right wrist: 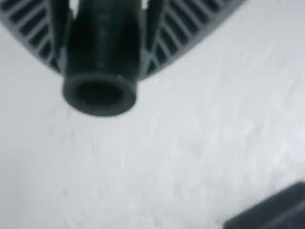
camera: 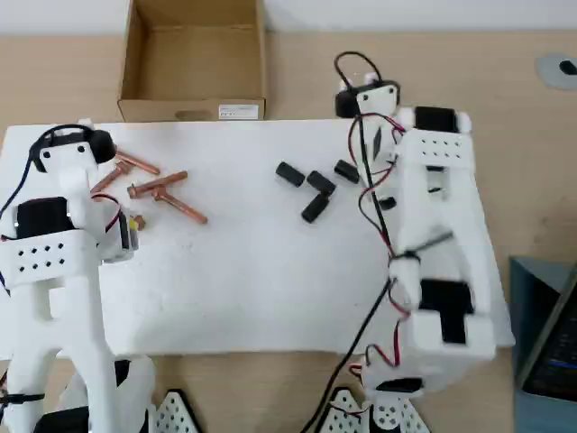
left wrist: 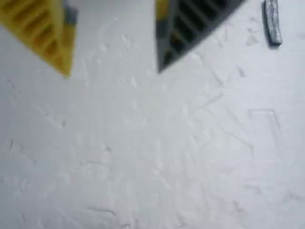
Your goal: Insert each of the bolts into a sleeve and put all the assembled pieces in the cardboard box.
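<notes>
One black sleeve [right wrist: 99,95] is pinched in the right gripper [right wrist: 100,67]. Its ribbed fingers [right wrist: 28,24] press on both sides of it, and its open bore end faces the wrist camera. It is held just over the white foam board [right wrist: 200,143]. A dark piece [right wrist: 271,212] lies on the board nearby, too blurred to name.

High view: a sleeve end [camera: 347,171] shows at the tip of the right arm [camera: 442,225]. It is probably the pinched one, but I cannot confirm this. Four loose sleeves [camera: 321,182] lie just beside it near the board's middle. Two are touching or nearly so, and another is a little apart toward the left arm's side.

Five copper bolts [camera: 158,185] lie in a loose fan on the far part of the board on the left arm's side, some crossing at their ends. They are well apart from the sleeves, and none is in a sleeve.

Left gripper [left wrist: 112,70]: claw spread wide, nothing between the fingers, board surface directly below. A grey oblong [left wrist: 271,21] sits at the frame edge, blurred. The left arm [camera: 54,253] stands over the board's edge, just beside the bolts.

The cardboard box [camera: 126,63] sits open on the wooden table [camera: 505,81] beyond the board's far edge, touching it or nearly so. No pieces are visible inside.
</notes>
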You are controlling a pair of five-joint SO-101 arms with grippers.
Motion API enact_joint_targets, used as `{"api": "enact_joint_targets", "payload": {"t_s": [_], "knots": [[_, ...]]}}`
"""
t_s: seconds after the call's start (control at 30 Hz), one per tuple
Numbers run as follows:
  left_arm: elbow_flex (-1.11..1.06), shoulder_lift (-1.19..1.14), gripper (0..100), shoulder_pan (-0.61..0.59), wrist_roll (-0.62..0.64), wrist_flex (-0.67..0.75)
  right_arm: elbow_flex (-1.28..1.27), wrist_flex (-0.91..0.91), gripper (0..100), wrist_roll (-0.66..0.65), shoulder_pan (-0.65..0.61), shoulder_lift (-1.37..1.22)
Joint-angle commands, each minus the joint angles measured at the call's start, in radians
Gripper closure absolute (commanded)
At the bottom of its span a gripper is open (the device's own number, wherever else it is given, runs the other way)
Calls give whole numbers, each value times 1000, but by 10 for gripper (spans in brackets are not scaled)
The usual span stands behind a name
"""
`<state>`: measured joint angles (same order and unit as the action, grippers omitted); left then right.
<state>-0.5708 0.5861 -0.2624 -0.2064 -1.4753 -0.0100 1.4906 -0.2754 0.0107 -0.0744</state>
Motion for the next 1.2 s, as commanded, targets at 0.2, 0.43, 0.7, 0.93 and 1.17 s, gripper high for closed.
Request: {"api": "enact_joint_targets", "payload": {"t_s": [0.2, 0.43, 0.7, 0.93, 1.17], "knots": [[186, -4, 872, -3, 5, -77, 10, 233, 988, 3, 5, 340], [370, -236, 893, 0, 86, -147, -47, 272, 988, 5, 74, 504], [615, -570, 922, -9, 137, -216, -268, 269, 988, -5, 232, 668], [729, -674, 922, 0, 212, -216, -430, 242, 988, -44, 272, 773], [789, -750, 922, 38, 222, -215, -472, 212, 988, -44, 269, 799]]}}
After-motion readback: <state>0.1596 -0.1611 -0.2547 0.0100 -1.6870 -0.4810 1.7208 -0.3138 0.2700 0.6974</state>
